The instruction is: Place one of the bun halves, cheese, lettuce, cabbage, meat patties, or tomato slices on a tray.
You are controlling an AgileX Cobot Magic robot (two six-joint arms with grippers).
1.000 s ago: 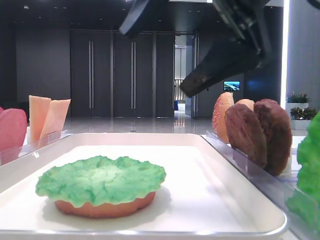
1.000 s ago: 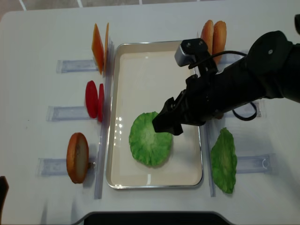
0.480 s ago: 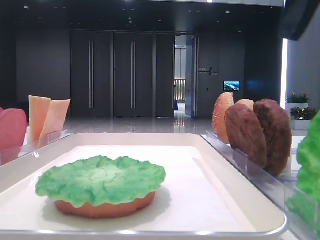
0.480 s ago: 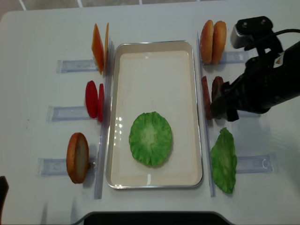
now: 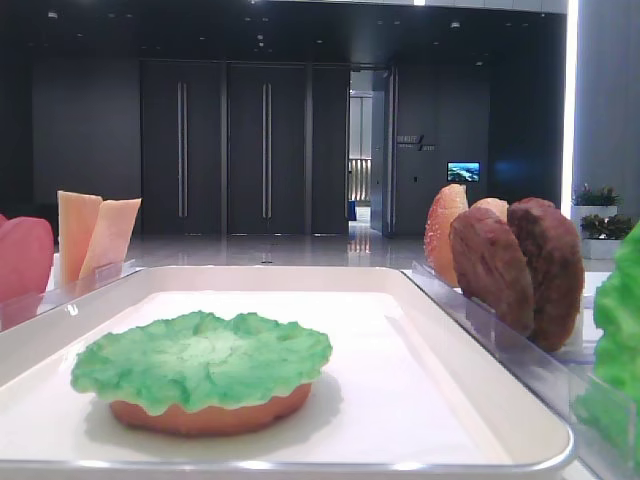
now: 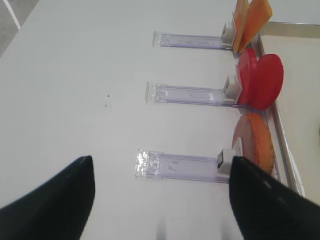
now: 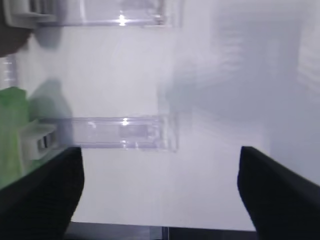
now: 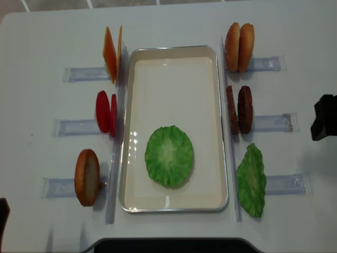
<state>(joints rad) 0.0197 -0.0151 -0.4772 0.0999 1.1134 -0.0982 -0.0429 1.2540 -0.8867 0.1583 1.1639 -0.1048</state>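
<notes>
White table [image 8: 42, 31]: unlabelled tray [image 8: 174, 58] holds lettuce [image 8: 169, 155].

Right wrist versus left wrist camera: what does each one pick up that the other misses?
Only the right wrist view shows the green lettuce at its left edge, beside an empty clear holder. Only the left wrist view shows the cheese, the tomato slices, a bun half standing in their holders, and the tray rim. Both show bare white table, clear plastic holders, and their own dark fingers spread wide, holding nothing.
</notes>
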